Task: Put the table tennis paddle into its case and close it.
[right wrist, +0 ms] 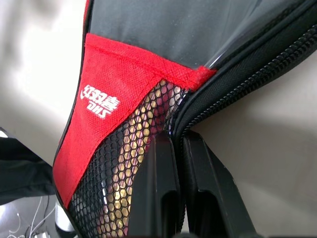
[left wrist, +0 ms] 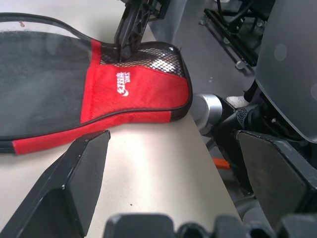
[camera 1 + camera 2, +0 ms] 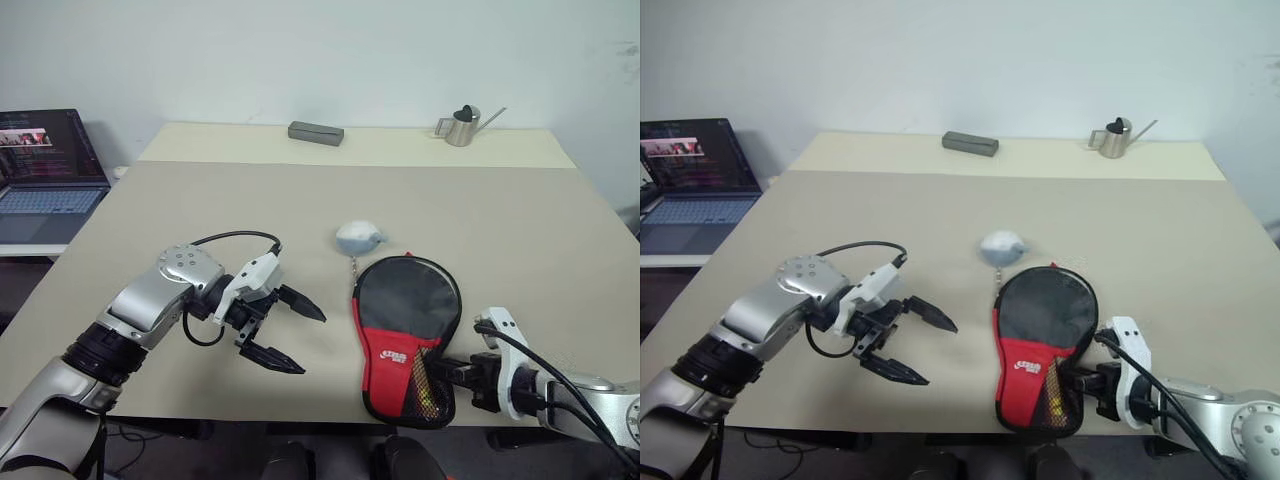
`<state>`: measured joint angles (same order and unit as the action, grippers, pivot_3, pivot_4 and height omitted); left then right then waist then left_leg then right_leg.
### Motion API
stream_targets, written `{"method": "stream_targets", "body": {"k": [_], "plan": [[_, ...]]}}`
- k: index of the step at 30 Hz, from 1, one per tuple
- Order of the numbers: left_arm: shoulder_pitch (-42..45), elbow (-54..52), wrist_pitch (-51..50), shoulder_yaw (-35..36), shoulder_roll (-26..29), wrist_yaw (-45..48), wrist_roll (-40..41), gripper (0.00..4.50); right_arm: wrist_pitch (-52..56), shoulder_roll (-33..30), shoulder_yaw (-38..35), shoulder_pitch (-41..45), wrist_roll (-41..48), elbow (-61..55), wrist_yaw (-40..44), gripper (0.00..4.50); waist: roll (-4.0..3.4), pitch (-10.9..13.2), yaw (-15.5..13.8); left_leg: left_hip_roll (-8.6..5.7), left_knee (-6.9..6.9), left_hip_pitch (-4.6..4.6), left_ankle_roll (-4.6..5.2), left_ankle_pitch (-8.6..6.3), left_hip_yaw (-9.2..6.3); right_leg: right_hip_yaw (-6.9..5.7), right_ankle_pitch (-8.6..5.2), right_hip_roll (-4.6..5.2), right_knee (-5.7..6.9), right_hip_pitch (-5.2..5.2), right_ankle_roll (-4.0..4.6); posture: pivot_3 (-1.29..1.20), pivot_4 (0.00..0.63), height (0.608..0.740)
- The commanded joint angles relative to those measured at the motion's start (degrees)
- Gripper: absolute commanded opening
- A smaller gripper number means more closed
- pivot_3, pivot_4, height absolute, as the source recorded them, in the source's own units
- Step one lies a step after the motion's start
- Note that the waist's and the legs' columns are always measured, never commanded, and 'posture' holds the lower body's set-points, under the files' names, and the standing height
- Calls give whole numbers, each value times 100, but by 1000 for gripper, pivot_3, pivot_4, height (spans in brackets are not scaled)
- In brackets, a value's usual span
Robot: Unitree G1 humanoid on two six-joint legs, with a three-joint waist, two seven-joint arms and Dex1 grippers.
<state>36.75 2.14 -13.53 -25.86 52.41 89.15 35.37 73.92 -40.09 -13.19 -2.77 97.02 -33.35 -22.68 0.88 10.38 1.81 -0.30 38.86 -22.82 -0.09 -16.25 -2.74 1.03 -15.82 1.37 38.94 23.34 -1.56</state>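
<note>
Right fingers (image 1: pixel 178 188) clenched at zipper rim of black-and-red paddle-shaped fabric case (image 3: pixel 405 330); left fingers (image 3: pixel 285 335) spread, empty. Drag zipper steadily along rim. Pin case with left against beige surface (image 3: pixel 200 200).

One paddle case (image 3: pixel 405 335) with one grey fluffy charm (image 3: pixel 358 237), one grey box (image 3: pixel 316 133), one metal watering can (image 3: pixel 463 126), one laptop (image 3: pixel 45 175), two grippers: left (image 3: pixel 283 331), right (image 3: pixel 447 368).

Black-and-red case (image 3: pixel 405 330), seemingly grey charm (image 3: pixel 358 237)
</note>
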Motion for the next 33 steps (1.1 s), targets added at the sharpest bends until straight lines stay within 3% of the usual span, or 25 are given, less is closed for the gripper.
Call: {"method": "stream_targets", "body": {"k": [1,5,8,15,19,26,33], "plan": [[109,-100,31,57,-4,335,84,4500,-543,-324,493,-10,574,-64,-380,49,0,0,0,0,0,0,0,0,1,1,0,0,0,0,0,0,150,740],[73,-124,4,98,-34,335,60,4500,-1095,-592,861,74,822,-7,-742,49,1,0,0,1,0,2,0,0,1,1,0,-1,1,-1,0,0,150,740],[41,-141,-17,134,-68,335,33,4500,-1476,-768,1001,93,1007,1,-1079,748,1,0,4,2,1,4,0,0,1,4,0,-3,2,-2,1,0,150,740],[26,-44,29,181,-179,335,-47,4500,-2279,-1289,947,-9,1325,-453,-1937,3084,1,0,-7,2,4,4,0,0,1,3,0,-4,2,-4,1,0,150,740],[-23,-33,19,242,-225,335,-80,4500,-2321,-1792,614,48,1107,-531,-1537,4418,3,1,-14,0,6,2,0,0,2,4,0,-1,0,-5,0,0,150,740],[-49,45,-145,545,-468,262,-158,4500,-2156,-2355,165,557,-83,-364,408,4468,3,2,-10,5,6,5,0,0,1,1,1,-8,1,-5,1,0,150,740],[-18,390,-57,1062,-688,-214,-489,4500,-2875,-2177,921,1840,-2832,-377,3200,4468,3,2,-14,5,6,7,0,0,2,-5,0,-8,-1,-5,1,0,150,740]]}}
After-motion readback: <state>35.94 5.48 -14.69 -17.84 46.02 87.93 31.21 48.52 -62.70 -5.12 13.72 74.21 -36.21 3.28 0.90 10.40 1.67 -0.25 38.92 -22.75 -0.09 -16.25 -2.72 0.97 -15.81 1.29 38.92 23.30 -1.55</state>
